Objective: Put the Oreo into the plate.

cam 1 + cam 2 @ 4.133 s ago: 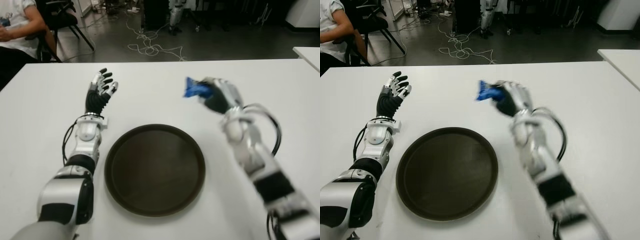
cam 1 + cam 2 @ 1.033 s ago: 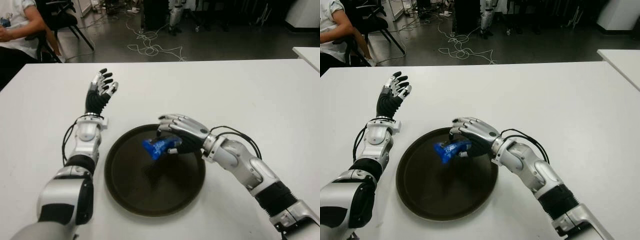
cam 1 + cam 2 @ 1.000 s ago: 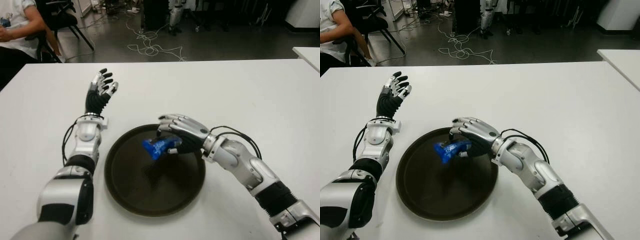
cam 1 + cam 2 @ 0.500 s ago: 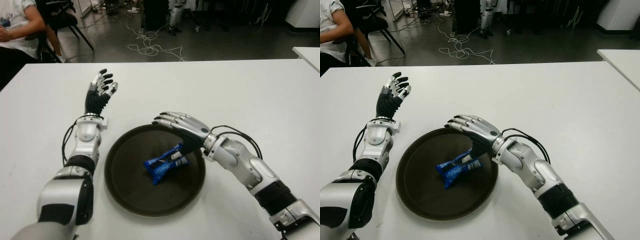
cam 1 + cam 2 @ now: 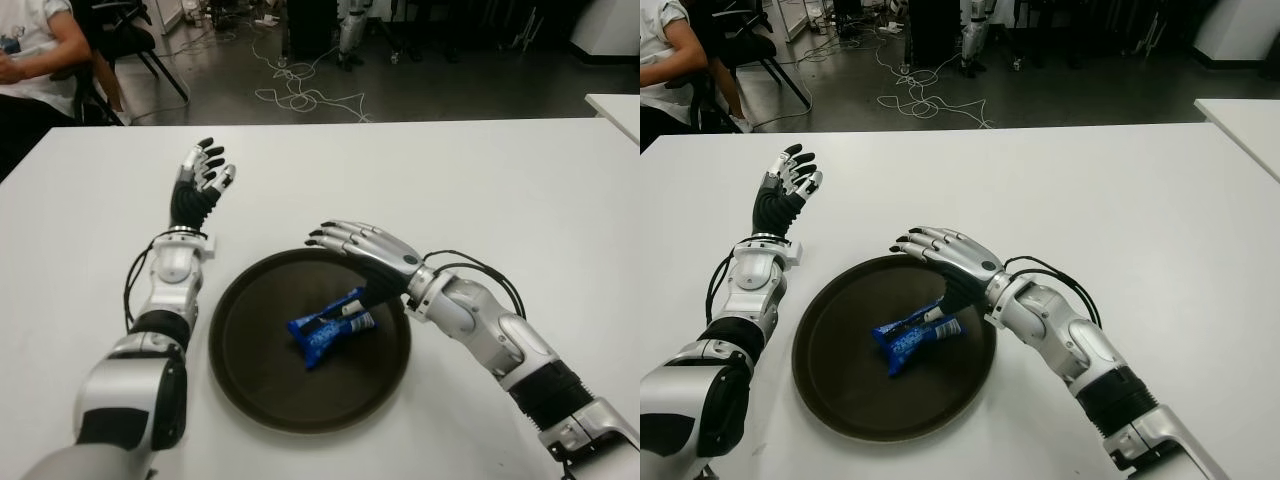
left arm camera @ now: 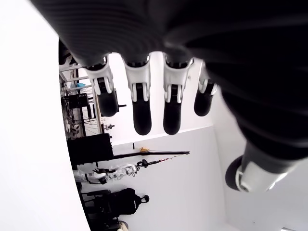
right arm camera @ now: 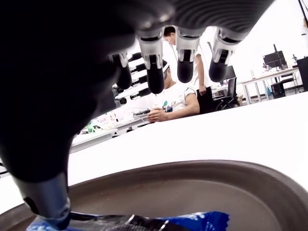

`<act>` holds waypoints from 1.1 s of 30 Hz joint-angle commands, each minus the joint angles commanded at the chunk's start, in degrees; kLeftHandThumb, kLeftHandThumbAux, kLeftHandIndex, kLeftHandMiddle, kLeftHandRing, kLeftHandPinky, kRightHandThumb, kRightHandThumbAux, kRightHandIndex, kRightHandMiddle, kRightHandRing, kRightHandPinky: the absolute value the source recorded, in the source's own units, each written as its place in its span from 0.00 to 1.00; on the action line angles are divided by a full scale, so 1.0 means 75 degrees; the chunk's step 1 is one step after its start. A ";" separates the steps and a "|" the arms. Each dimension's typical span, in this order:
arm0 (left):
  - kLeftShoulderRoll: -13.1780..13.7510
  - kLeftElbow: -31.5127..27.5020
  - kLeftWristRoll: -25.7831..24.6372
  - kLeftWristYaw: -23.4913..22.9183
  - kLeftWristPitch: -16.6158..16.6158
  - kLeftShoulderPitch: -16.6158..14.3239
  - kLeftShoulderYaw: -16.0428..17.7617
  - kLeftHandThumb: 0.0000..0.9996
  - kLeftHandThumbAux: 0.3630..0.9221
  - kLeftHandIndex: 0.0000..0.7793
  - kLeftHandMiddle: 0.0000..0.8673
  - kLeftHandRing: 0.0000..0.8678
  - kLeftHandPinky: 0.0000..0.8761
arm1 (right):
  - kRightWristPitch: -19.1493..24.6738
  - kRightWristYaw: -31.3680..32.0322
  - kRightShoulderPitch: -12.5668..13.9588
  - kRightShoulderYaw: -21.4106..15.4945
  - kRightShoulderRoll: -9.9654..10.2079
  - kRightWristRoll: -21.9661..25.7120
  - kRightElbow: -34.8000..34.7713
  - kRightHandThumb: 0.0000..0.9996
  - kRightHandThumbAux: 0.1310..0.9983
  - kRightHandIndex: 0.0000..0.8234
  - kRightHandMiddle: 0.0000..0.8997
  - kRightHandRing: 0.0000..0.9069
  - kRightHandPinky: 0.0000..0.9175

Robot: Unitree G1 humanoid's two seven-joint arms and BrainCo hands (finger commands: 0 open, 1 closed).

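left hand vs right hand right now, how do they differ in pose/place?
The left hand shows left of the plate, fingers pointing away from the robot; the right hand hovers over the plate's far rim, fingers extended leftward, above the Oreo pack. Both are open and hold nothing.

We note the Oreo pack, earlier gripped in the raised right hand, now lies loose inside the plate; that hand has descended over the plate's far rim, fingers unfurled.

One Oreo pack, one plate, one table, two robot hands, one seated person.
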 joint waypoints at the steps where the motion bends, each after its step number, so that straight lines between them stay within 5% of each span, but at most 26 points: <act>1: 0.0005 -0.0003 0.0008 -0.0001 -0.0002 0.0002 -0.0007 0.10 0.39 0.16 0.23 0.18 0.12 | 0.0010 -0.0005 0.0000 -0.0001 0.0001 -0.0010 -0.0003 0.00 0.69 0.00 0.00 0.00 0.00; 7: 0.0021 0.0000 0.0061 0.0047 0.0006 -0.0006 -0.0041 0.10 0.38 0.16 0.23 0.18 0.12 | 0.0070 -0.0060 -0.0012 -0.0054 -0.0004 -0.0054 0.0005 0.00 0.68 0.00 0.00 0.00 0.00; 15: -0.0002 0.0022 0.0064 0.0031 -0.0028 -0.0015 -0.0027 0.12 0.39 0.16 0.23 0.18 0.12 | 0.0246 -0.0364 -0.0388 -0.0712 -0.0230 0.0254 0.0642 0.00 0.67 0.01 0.02 0.01 0.00; 18: -0.0030 0.0027 0.0030 0.0019 -0.0013 -0.0034 -0.0002 0.11 0.40 0.16 0.23 0.18 0.12 | -0.0120 -0.1304 -0.1098 -0.1214 -0.0090 0.0758 0.2724 0.00 0.68 0.07 0.11 0.09 0.07; 22: -0.0048 0.0042 0.0015 0.0024 0.0025 -0.0053 0.0015 0.10 0.41 0.15 0.23 0.18 0.13 | -0.0488 -0.2089 -0.1683 -0.1562 -0.0044 0.1072 0.4313 0.00 0.71 0.13 0.18 0.16 0.13; 33: -0.0061 0.0078 0.0075 0.0142 0.0078 -0.0101 -0.0007 0.09 0.41 0.17 0.23 0.18 0.12 | -0.0507 -0.3173 -0.2377 -0.2318 0.0410 0.1990 0.6815 0.00 0.80 0.25 0.29 0.30 0.32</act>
